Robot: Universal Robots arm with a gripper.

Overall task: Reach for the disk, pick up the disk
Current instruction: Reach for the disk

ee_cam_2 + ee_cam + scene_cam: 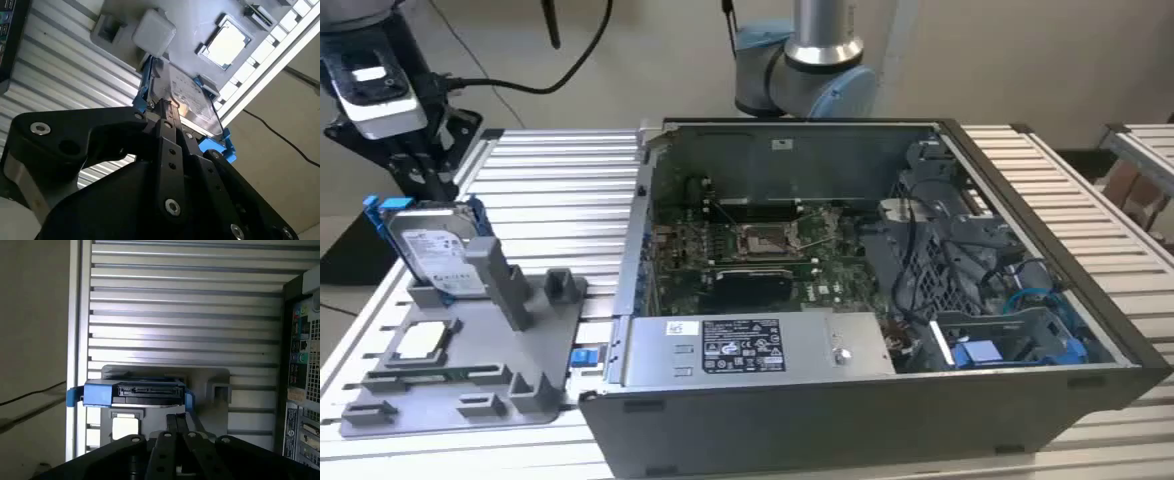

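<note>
There is one disk (438, 248), one processor chip (424, 342), one grey fixture tray (467, 398) and one gripper (427, 180). One open computer case (854, 425) holds one power supply (747, 345) and seemingly one blue bracket (994, 350), which is half hidden by the grey drive cage and case edge.

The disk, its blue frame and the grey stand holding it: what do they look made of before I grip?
The disk: likely metal, silver casing with a dull sheen, a white paper-like label on its face. The blue frame: probably moulded plastic, uniform saturated colour, soft gloss. The grey stand: looks like matte plastic, flat colour without glints.
</note>
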